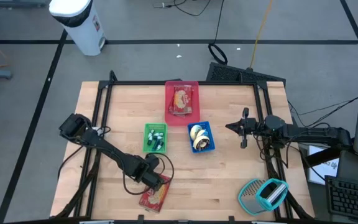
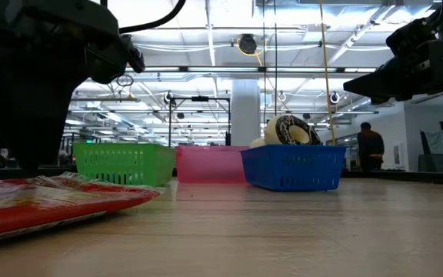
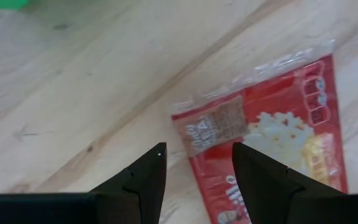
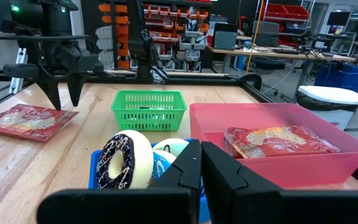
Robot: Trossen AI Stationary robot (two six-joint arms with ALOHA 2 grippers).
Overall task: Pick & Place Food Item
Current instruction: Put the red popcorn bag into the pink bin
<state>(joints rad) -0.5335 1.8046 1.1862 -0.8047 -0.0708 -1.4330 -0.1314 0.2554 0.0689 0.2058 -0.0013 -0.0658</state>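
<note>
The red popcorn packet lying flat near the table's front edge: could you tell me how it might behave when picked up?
The popcorn packet looks thin and flat, so it is probably light and may droop from one edge. Its clear wrapper looks glossy, so it could slip. The open left hand hangs above one end, and lying flat on the table, the packet offers little edge to pinch.

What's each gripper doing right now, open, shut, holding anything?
Left gripper: open, fingers poised over the red popcorn packet, holding nothing.
Right gripper: shut, empty, waiting near the blue basket.
</note>
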